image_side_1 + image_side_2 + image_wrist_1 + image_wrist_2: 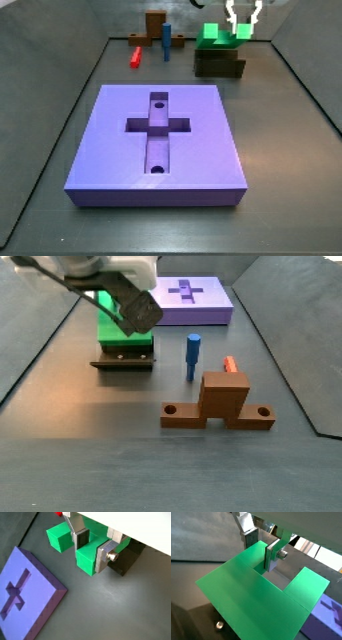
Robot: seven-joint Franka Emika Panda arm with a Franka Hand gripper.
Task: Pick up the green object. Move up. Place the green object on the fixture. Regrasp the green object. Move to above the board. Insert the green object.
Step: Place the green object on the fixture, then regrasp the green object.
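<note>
Green object [214, 38] sits on the fixture [219, 66], upper right of a side view, with the claw [92, 548] closed on it. Looks like the regrasp; next it must lift clear and travel over the board [120, 150].

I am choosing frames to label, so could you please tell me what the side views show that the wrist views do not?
Only the side views show the blue peg and brown stepped block.

Side and wrist views both show the silver finger plates straddling one arm of the bright green notched plastic piece.

Both show the gripper at that piece on the dark fixture, and the purple slab with its cross recess.
</note>
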